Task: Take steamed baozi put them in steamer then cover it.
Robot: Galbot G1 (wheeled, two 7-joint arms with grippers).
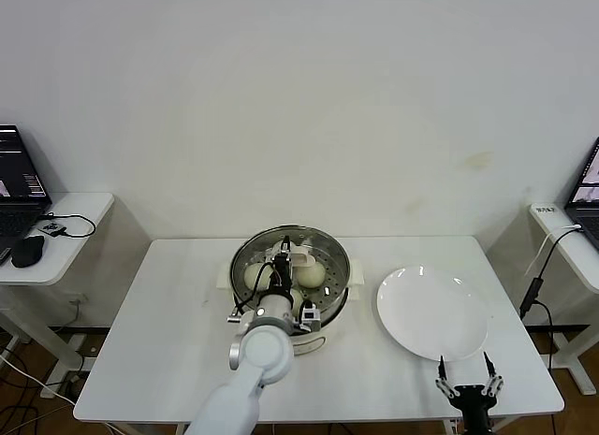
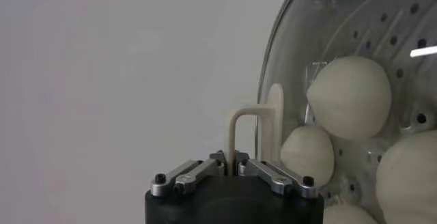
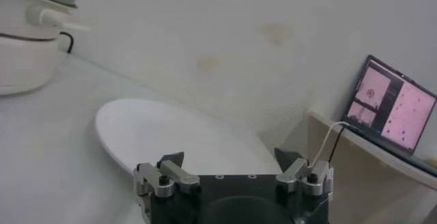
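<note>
Head view: left end effector [image 1: 286,259] over the steamer [image 1: 329,287], clenched on the cream handle of the cover [image 1: 293,267]. Glass apparently seated on the steamer rim, though hard to confirm from here. Steamed baozi [image 1: 312,273] visible through the glass, inside the steamer. Plate [image 1: 432,313] bare, just beside the steamer on the tabletop [image 1: 168,304]. Right end effector [image 1: 465,375] parked beyond the plate from the steamer, at the tabletop's near edge, fingers spread wide, holding nothing.

Left wrist view: fingertips [image 2: 220,160] pinched around the handle loop [image 2: 247,126]; cover rim [image 2: 273,61] beside it, baozi behind the glass on the perforated tray [image 2: 403,24]. Grip looks thin, near the loop's end. Risk: letting go with the cover off-centre, so it tips or slides off the steamer rim. Risk: fingers snagging the loop on retreat and dragging the cover away.

Right wrist view: fingers wide apart, plate straight ahead, steamer base [image 3: 20,48] off to its left. Little risk here unless this arm swings toward the plate.
</note>
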